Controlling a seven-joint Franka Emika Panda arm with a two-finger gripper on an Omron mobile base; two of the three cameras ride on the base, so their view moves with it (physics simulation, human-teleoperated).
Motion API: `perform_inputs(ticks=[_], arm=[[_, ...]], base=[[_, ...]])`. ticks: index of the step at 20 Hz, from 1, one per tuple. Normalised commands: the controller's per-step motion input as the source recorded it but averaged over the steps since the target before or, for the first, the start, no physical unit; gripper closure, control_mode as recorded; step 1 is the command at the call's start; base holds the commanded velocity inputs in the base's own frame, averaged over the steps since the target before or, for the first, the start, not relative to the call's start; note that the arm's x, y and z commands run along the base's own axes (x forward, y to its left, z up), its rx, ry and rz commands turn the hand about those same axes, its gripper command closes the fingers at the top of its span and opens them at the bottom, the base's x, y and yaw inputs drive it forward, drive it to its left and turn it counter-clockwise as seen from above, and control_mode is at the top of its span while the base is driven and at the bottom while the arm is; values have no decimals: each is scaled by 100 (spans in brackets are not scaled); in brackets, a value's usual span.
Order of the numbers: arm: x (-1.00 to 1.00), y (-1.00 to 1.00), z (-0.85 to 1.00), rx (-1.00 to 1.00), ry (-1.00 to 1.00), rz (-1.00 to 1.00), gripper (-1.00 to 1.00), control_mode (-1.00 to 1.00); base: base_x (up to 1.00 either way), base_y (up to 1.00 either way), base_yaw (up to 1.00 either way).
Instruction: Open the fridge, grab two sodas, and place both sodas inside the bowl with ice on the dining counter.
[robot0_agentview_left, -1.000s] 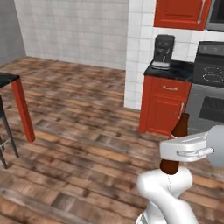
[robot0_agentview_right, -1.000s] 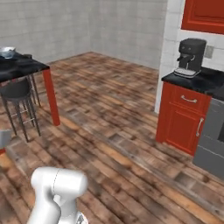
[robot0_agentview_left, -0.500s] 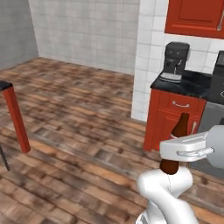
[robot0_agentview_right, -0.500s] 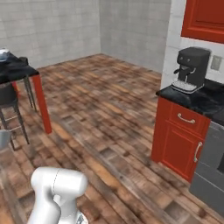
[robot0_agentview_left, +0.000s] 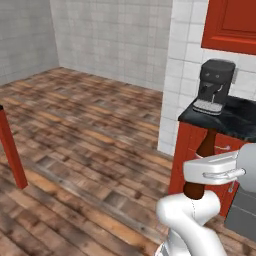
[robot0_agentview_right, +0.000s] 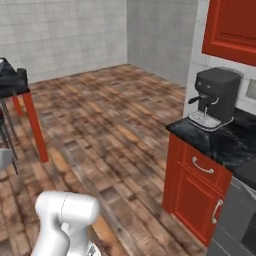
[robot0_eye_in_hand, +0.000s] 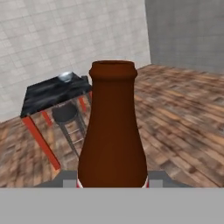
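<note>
My gripper is shut on a soda, a slim dark-brown bottle that stands upright between the fingers. In the left base view the bottle rises above my white hand at the lower right. Far off on the left of the hand view stands the dining counter, a black veined slab on red legs. On it sits the small round bowl; I cannot make out what is in it. The counter's corner also shows at the left edge of the right base view. The fridge is out of view.
A black coffee machine stands on a black worktop over red cabinets at the right, with a grey oven beside them. A dark stool stands under the dining counter. Wooden floor lies open between.
The whole picture has shifted in both base views, so the base has moved: the coffee machine and cabinets are nearer and the dining counter has slid left. The bottle stays in my grip.
</note>
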Motion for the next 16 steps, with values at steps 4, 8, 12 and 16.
perform_inputs(ticks=[4, 8, 12, 16], arm=[[0, 0, 0, 0, 0, 0, 100, 100], [0, 0, 0, 0, 0, 0, 100, 100], [0, 0, 0, 0, 0, 0, 100, 100], [0, 0, 0, 0, 0, 0, 100, 100]], base=[[100, -12, 25], [100, 0, 18], [100, 6, 11], [100, 22, 1]])
